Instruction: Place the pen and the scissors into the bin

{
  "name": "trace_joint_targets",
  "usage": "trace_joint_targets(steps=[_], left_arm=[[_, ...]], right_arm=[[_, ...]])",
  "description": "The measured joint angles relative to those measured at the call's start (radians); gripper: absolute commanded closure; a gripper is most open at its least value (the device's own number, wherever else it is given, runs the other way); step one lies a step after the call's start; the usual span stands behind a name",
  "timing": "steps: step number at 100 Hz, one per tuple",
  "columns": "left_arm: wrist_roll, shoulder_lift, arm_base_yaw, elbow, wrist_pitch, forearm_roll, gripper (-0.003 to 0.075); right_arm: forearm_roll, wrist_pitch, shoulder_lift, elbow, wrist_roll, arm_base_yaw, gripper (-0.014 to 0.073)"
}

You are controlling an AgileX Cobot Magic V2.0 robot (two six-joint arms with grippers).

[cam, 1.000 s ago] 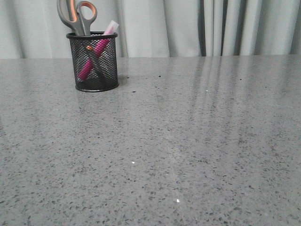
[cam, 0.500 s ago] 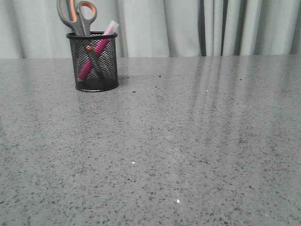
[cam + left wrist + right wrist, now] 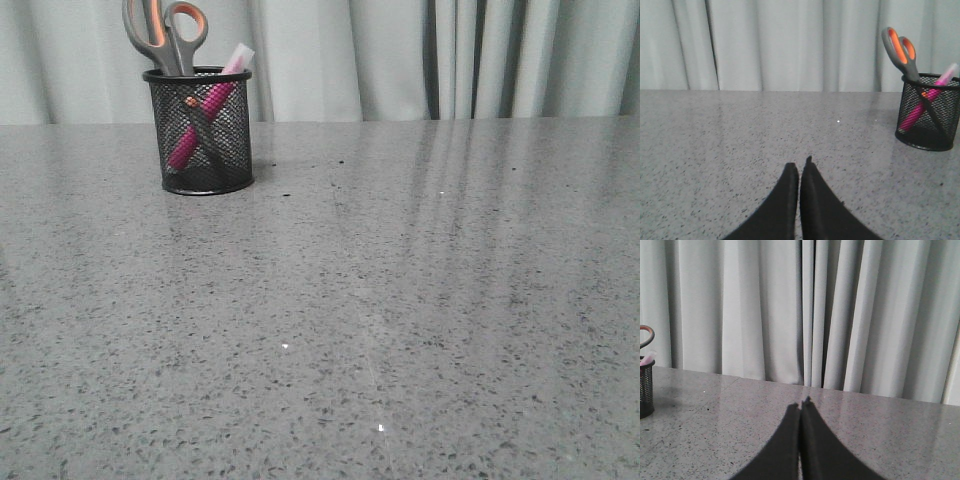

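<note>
The pen (image 3: pixel 203 114) and the scissors (image 3: pixel 166 36) stand crossed inside the bin (image 3: pixel 198 131), far left on the desk (image 3: pixel 400 300). The left claw (image 3: pixel 799 170) and the right claw (image 3: pixel 801 407) are both pressed together, holding nothing.

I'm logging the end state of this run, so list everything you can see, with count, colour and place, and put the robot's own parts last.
bin: one, black wire mesh, upright at the table's far left.
scissors: one, grey handles lined orange, blades down inside the bin, handles above its rim.
pen: one, magenta with whitish cap, leaning inside the bin.
table: one, grey speckled.
curtain: pale grey, behind the table.
left gripper: one, black, shut, empty, over the table.
right gripper: one, black, shut, empty.
</note>
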Motion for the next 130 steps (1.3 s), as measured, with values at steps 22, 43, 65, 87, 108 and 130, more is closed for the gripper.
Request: trace_joint_targets(steps=[22,43,65,87,108,130], left_arm=[[-0.004,-0.013,0.039,0.0,0.009,0.005,0.0739],[-0.004,-0.013,0.05,0.0,0.012,0.013,0.0739],[-0.004,-0.013,0.052,0.0,0.033,0.01,0.0739],[-0.004,-0.013,0.052,0.0,0.033,0.01,0.0739],[-0.004,-0.013,0.052,0.0,0.033,0.01,0.0739],[-0.004,-0.013,0.052,0.0,0.033,0.01,0.0739]], right_arm=[[0.0,0.001,0.0,0.0,0.0,0.0,0.0664],[0.0,0.002,0.0,0.0,0.0,0.0,0.0664],[0.0,0.002,0.0,0.0,0.0,0.0,0.0664],[0.0,0.002,0.0,0.0,0.0,0.0,0.0664],[0.0,0.003,0.0,0.0,0.0,0.0,0.0664],[0.0,0.005,0.0,0.0,0.0,0.0,0.0664]])
